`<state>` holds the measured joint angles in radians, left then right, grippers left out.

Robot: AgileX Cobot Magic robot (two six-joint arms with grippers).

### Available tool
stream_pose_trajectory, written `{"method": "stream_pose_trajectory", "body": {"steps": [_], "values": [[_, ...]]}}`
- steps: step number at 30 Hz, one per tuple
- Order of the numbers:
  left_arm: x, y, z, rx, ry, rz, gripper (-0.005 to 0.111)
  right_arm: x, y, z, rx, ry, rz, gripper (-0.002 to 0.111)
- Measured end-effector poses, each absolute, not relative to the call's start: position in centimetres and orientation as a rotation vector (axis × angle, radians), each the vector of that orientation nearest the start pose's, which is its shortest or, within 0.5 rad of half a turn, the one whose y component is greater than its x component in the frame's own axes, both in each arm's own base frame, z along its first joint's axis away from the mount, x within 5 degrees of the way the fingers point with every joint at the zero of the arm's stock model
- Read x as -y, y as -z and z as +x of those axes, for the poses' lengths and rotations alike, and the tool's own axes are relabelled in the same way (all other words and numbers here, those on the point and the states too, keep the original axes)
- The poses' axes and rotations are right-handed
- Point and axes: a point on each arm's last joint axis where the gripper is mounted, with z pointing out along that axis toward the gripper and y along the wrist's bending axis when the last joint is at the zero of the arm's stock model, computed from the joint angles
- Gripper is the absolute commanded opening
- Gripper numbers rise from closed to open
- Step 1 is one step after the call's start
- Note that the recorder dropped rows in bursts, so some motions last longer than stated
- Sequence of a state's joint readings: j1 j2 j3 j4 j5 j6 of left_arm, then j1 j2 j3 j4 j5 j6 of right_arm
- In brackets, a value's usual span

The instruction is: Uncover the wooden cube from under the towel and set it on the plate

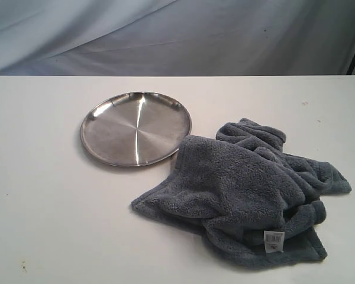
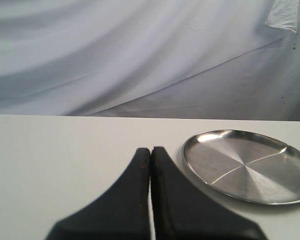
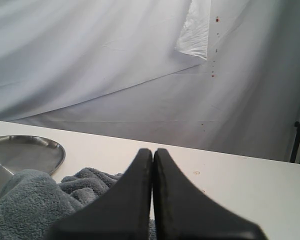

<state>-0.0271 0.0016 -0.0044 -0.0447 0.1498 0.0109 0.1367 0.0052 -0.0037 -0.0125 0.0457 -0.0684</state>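
A blue-grey towel (image 1: 248, 198) lies crumpled on the white table, right of centre, its white label (image 1: 274, 239) at the near edge. The wooden cube is hidden. The round silver plate (image 1: 136, 128) sits bare just left of the towel and touches its corner. Neither arm shows in the exterior view. My left gripper (image 2: 150, 150) is shut and holds nothing; the plate (image 2: 247, 165) lies beside its tips. My right gripper (image 3: 153, 151) is shut too, also on nothing, with the towel (image 3: 35, 202) and part of the plate (image 3: 25, 152) beyond it.
The white table (image 1: 47, 225) runs wide to the left and front of the plate. A draped white-grey cloth backdrop (image 1: 177, 35) hangs behind the far edge. A dark upright post (image 3: 299, 125) stands at the table's far right.
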Motion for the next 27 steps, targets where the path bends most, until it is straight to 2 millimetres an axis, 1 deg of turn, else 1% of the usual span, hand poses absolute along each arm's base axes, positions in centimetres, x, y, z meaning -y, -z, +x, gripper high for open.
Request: {"method": "stream_pose_trajectory", "body": {"steps": [9,21,23,27], "values": [[0.2,-20.1,5.6,-1.631,0.052,0.0,0.001,-0.8,-21.1,5.6,-1.52,-0.1,-0.115,0.0],[0.2,-20.1,5.6,-1.631,0.052,0.0,0.001,-0.7,-21.6,5.6,-1.463,-0.14,-0.072,0.0],[0.2,-20.1,5.6,-1.631,0.052,0.0,0.001,-0.7,-22.0,5.5,-1.424,-0.161,-0.045,0.0],[0.2,-20.1,5.6,-1.631,0.052,0.0,0.001,-0.3,-23.6,5.2,-1.245,-0.232,0.054,0.0]]}}
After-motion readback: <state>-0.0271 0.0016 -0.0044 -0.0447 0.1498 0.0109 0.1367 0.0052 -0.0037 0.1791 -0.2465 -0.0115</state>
